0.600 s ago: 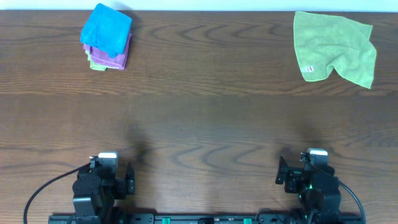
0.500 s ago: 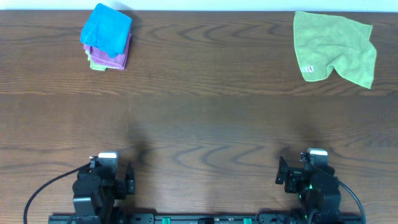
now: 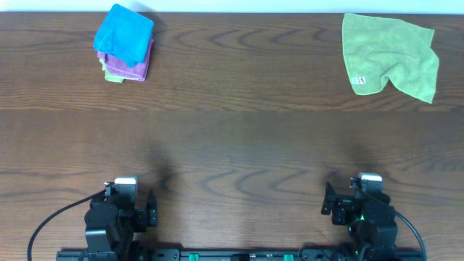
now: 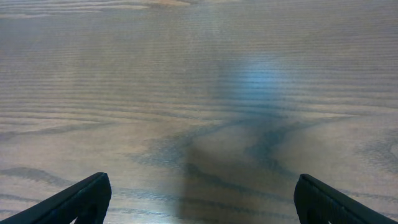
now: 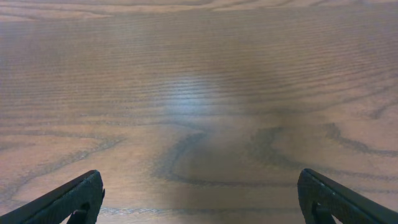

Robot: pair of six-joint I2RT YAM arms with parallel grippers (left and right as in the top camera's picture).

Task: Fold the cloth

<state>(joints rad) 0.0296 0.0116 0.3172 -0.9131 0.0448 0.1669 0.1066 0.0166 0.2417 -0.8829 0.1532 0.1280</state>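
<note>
The cloth (image 3: 391, 54) is a light green towel lying loosely rumpled at the far right of the wooden table, with a small white tag (image 3: 357, 80) at its near left edge. My left gripper (image 3: 138, 209) rests at the near left edge and my right gripper (image 3: 341, 206) at the near right edge, both far from the cloth. In the left wrist view the left gripper (image 4: 202, 199) is open over bare wood. In the right wrist view the right gripper (image 5: 202, 199) is open over bare wood. The cloth does not show in either wrist view.
A stack of folded cloths stands at the far left: a bright blue cloth (image 3: 125, 35) on top, a purple cloth (image 3: 142, 67) under it and a light green one at the bottom. The table's far edge runs just behind both.
</note>
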